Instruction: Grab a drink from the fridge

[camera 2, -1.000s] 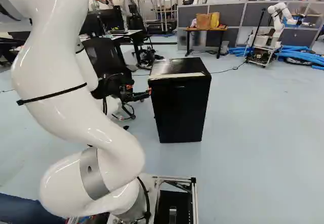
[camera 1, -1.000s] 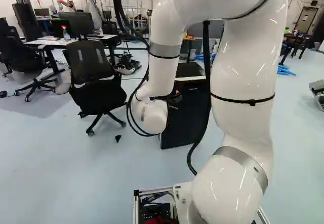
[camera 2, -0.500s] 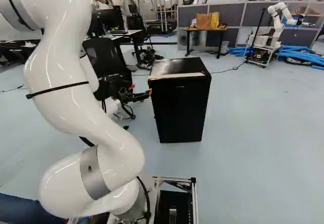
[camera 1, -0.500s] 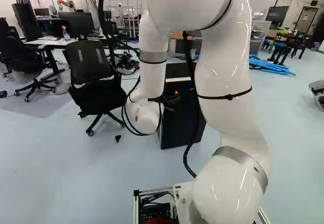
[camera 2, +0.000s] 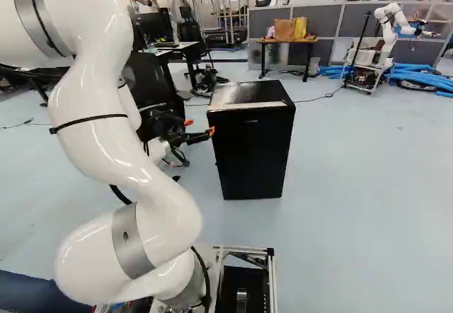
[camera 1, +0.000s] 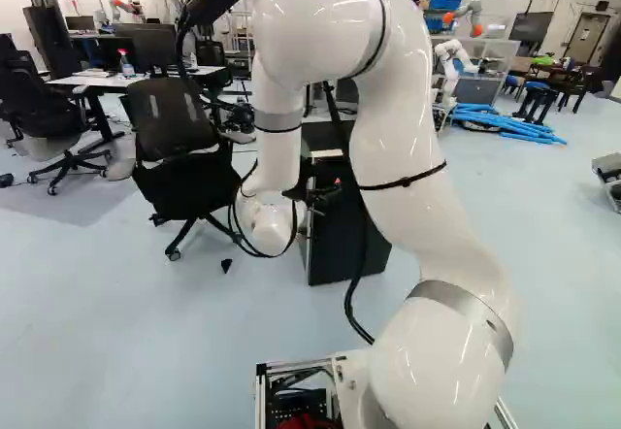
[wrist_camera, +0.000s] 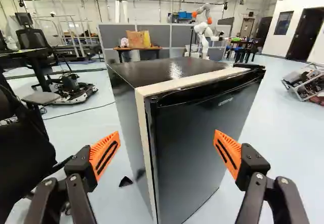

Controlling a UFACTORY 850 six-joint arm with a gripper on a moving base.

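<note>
Fridge (camera 2: 251, 157), upright, boxy and glossy black with a pale strip (wrist_camera: 177, 84) around the edge behind its door (wrist_camera: 192, 143), stands on the pale blue floor (camera 2: 354, 185). Two black fingers (camera 2: 198, 138) with orange pads (wrist_camera: 105, 155) stand wide open, nothing gripped. In the wrist view the fridge lies ahead and mostly between them: one pad shows against the floor beside the fridge's side, the other overlaps the door's far edge. In the right base view the fingers show just beside its upper front corner, with a black mesh-backed office chair (camera 1: 184, 167) behind them.
</note>
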